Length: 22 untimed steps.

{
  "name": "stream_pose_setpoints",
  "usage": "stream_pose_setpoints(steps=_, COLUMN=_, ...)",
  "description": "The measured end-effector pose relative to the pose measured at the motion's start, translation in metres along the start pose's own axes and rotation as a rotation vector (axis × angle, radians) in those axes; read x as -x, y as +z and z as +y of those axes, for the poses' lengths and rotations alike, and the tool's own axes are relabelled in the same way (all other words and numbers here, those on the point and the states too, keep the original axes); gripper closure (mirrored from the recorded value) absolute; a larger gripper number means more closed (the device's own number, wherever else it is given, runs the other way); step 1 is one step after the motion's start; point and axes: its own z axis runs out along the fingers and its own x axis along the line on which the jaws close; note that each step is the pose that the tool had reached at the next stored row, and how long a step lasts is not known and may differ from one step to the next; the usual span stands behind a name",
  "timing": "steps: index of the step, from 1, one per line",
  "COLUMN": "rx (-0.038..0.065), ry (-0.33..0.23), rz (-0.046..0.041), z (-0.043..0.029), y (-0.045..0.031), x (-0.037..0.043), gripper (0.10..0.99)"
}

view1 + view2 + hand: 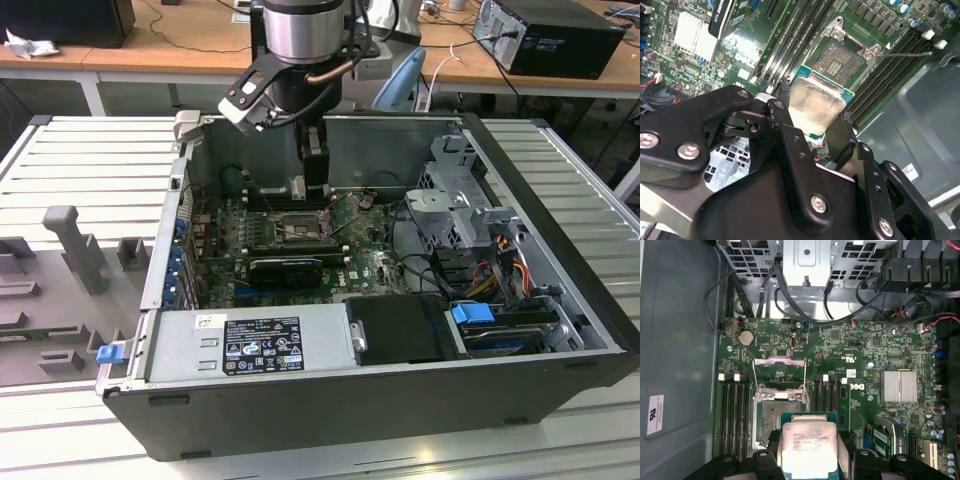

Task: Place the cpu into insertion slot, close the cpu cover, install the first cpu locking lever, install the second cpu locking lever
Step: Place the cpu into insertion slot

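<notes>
End effector clamped on cpu, near open insertion slot

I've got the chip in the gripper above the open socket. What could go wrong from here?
The small silver-topped square cpu is clamped by its edges in the black gripper and looks offset from the black-framed square insertion slot. Lowered misaligned, it could seat crooked and damage contacts.
The thin silver metal cpu cover stands open beside the slot, so the gripper might catch it on the way down.
</notes>
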Motion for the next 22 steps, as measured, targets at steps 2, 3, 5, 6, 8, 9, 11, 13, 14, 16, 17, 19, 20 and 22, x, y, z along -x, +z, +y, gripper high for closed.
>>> stream_pose_setpoints(steps=2, rx=0.000, ry=0.000, rz=0.0000, z=-0.0019, y=0.0057, x=0.0000, gripper=0.557)
stream_pose_setpoints(steps=3, rx=0.000, ry=0.000, rz=0.0000, z=-0.0025, y=0.0078, x=0.0000, gripper=0.557)
stream_pose_setpoints(steps=5, rx=0.000, ry=0.000, rz=0.0000, z=-0.0036, y=0.0126, x=0.0000, gripper=0.557)
stream_pose_setpoints(steps=6, rx=0.000, ry=0.000, rz=-0.0001, z=-0.0040, y=0.0144, x=0.0000, gripper=0.557)
stream_pose_setpoints(steps=8, rx=0.000, ry=0.000, rz=0.0000, z=-0.0046, y=0.0175, x=0.0000, gripper=0.557)
stream_pose_setpoints(steps=9, rx=0.000, ry=0.000, rz=0.0000, z=-0.0047, y=0.0185, x=0.0000, gripper=0.557)
stream_pose_setpoints(steps=11, rx=0.000, ry=0.000, rz=0.0000, z=-0.0049, y=0.0202, x=0.0000, gripper=0.557)
stream_pose_setpoints(steps=13, rx=0.000, ry=0.000, rz=0.0000, z=-0.0055, y=0.0244, x=0.0000, gripper=0.557)
stream_pose_setpoints(steps=14, rx=0.000, ry=0.000, rz=0.0000, z=-0.0057, y=0.0262, x=0.0000, gripper=0.557)
stream_pose_setpoints(steps=16, rx=0.000, ry=0.000, rz=0.0000, z=-0.0062, y=0.0305, x=0.0001, gripper=0.557)
stream_pose_setpoints(steps=17, rx=0.000, ry=0.000, rz=-0.0003, z=-0.0066, y=0.0328, x=0.0001, gripper=0.557)
stream_pose_setpoints(steps=19, rx=0.000, ry=0.000, rz=-0.0005, z=-0.0072, y=0.0356, x=0.0001, gripper=0.557)
stream_pose_setpoints(steps=20, rx=0.000, ry=0.000, rz=-0.0004, z=-0.0073, y=0.0365, x=0.0001, gripper=0.557)
stream_pose_setpoints(steps=22, rx=0.000, ry=0.000, rz=-0.0005, z=-0.0075, y=0.0389, x=-0.0002, gripper=0.557)
